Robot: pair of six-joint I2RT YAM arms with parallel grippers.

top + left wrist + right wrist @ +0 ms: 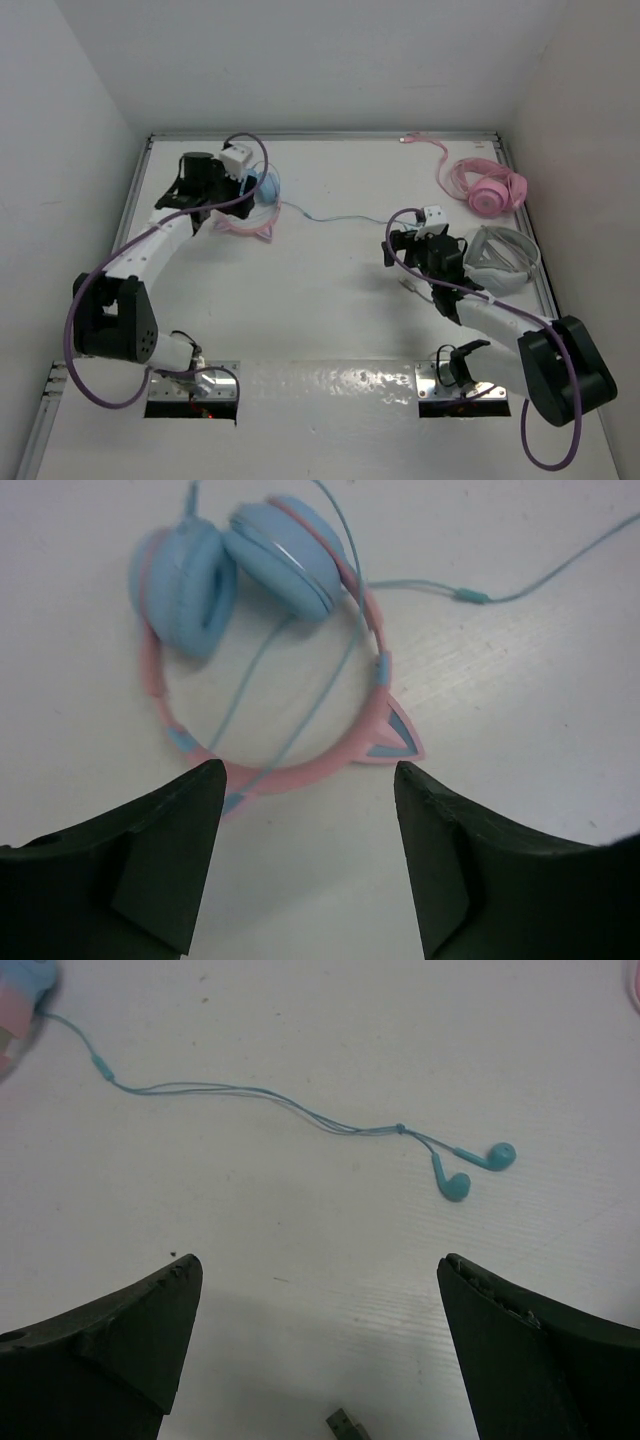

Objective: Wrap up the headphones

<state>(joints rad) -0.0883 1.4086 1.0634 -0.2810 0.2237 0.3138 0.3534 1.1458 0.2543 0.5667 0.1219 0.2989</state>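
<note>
Your count: three headsets on table (320, 320).
- One blue-cupped headphones (285, 555), pink cat-ear band, flat at far left, just ahead of left gripper (308, 770).
- One pink headphones (490, 188) and one white-grey headphones (500, 260), both right.
- One thin blue cable (250, 1092), ending in two earbuds (455, 1187).
- Left gripper spread wide, empty.
- Your right gripper (318, 1260) released too, cable ahead of it.

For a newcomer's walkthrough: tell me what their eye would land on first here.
The blue headphones with a pink cat-ear headband lie far left, beyond the open left end effector. A thin blue cable trails rightward to two blue earbuds ahead of the open right end effector. Far right sit all-pink headphones.
</note>
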